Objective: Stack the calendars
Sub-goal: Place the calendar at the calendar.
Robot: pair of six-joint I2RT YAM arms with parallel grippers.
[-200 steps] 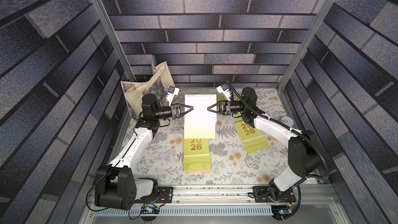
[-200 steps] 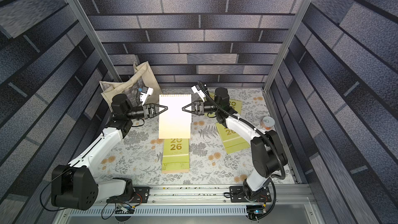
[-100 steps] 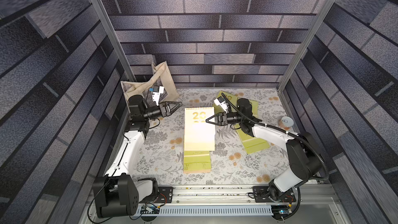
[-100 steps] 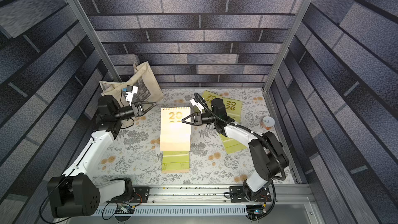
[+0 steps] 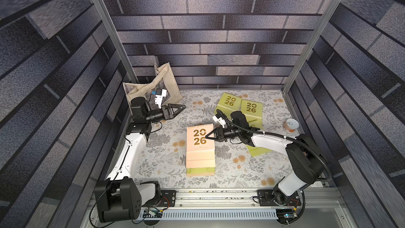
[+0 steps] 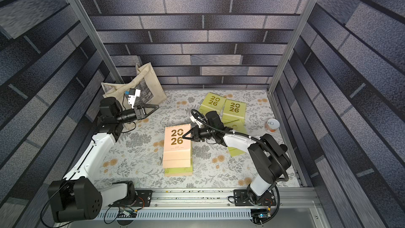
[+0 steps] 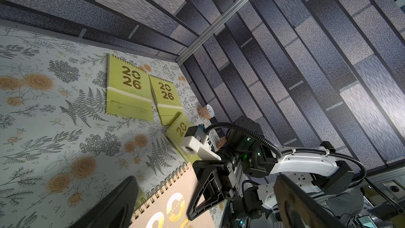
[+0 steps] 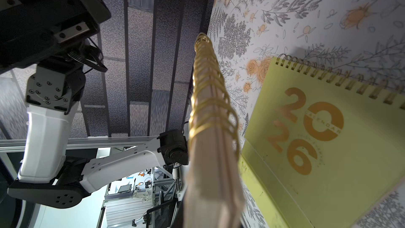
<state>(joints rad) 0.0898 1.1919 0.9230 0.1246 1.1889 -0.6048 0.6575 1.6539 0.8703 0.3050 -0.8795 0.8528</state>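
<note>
**Pink calendar in hand over the stack**

Right pincer (image 5: 207, 137): pressed together on one long side edge of the pink calendar (image 5: 199, 139), close to the spiral. The calendar lies straight ahead of the fingertips, with its long axis crosswise to the pincer's reach. In the right wrist view it shows edge-on, spiral end raised clear of the green calendar (image 8: 328, 139) beneath. Its other end seems to rest on the stack (image 5: 200, 167).

Left pincer (image 5: 180, 108): spread wide, holding nothing, well apart from the calendar, just beside the tote (image 5: 166, 80).

Judged step: laying the pink one flat. The move turns on lowering the spiral end square along that long axis before letting go. The right arm is nearer by far.

Count
- calendars, six: two pink, four green
- in the stack, three: pink calendar in hand, green calendar under it, bottom pink (image 5: 200, 173) showing as a strip
- loose on the worktop (image 5: 166, 150), three: green pair (image 5: 229, 103) side by side behind the right pincer, third green (image 5: 256, 151) under that arm
- tote, one
- cup (image 5: 291, 125), one, well behind the right pincer
</note>
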